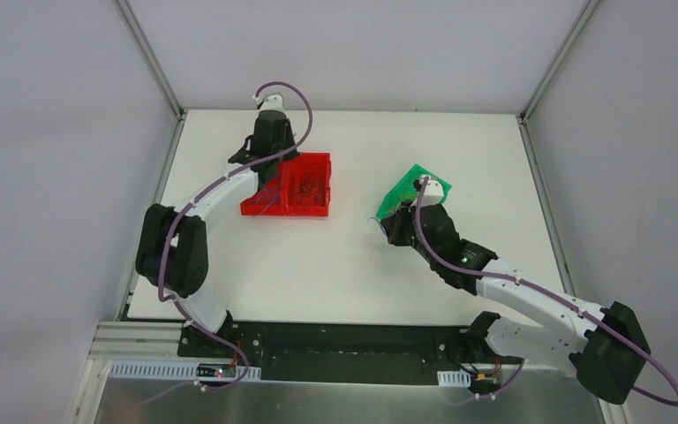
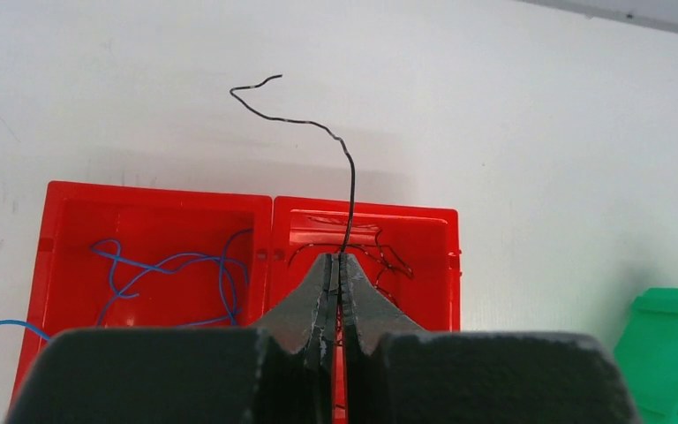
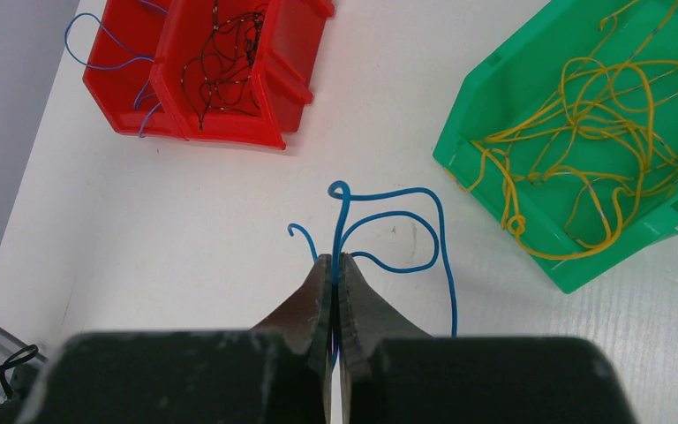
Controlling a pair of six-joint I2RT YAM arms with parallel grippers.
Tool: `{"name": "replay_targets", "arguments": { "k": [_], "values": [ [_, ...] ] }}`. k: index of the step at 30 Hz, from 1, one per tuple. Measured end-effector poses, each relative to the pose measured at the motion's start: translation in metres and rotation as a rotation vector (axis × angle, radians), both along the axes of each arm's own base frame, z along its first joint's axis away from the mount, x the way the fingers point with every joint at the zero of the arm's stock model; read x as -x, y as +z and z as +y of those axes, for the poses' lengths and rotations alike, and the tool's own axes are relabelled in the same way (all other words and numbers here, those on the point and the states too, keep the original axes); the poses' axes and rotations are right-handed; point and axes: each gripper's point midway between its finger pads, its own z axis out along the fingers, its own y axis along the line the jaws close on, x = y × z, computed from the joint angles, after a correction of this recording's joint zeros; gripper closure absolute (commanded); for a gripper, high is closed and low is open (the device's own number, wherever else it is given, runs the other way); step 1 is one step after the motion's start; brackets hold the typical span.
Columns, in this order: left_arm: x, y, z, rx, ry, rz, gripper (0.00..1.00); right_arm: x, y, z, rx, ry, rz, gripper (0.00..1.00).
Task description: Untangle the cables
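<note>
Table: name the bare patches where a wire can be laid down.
Bare table: the gap between the red bins and green bin; the wide near strip before the arm bases; the far right corner. Crowded: over the red bins, at the left gripper; beside the green bin, at the right gripper.

Bare table (image 1: 335,265) ran wide between the paired red bins (image 1: 325,181), toward the far left corner, and the green bin (image 1: 413,177), right of centre. Blue cable (image 3: 340,189) loops and right arm (image 1: 494,278) crowded that bin's near side.
</note>
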Motion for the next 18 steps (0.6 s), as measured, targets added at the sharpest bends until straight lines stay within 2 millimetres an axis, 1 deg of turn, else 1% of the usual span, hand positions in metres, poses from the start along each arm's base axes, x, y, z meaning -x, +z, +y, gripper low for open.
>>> {"name": "replay_targets", "arguments": {
  "k": [4, 11, 14, 18],
  "values": [
    [0.007, 0.015, -0.004, -0.001, -0.013, -0.086, 1.0, 0.0, 0.0, 0.0, 0.0, -0.001, 0.0, 1.0],
    [0.025, 0.035, -0.025, -0.045, -0.048, -0.19, 1.0, 0.0, -0.001, 0.0, 0.001, -0.001, 0.002, 1.0],
    [0.037, 0.037, -0.031, -0.07, -0.044, -0.211, 1.0, 0.001, -0.002, 0.0, 0.0, 0.001, 0.004, 1.0],
    [0.053, 0.036, -0.032, -0.077, -0.029, -0.237, 1.0, 0.001, 0.0, 0.0, -0.004, 0.002, 0.002, 1.0]
  ]
}}
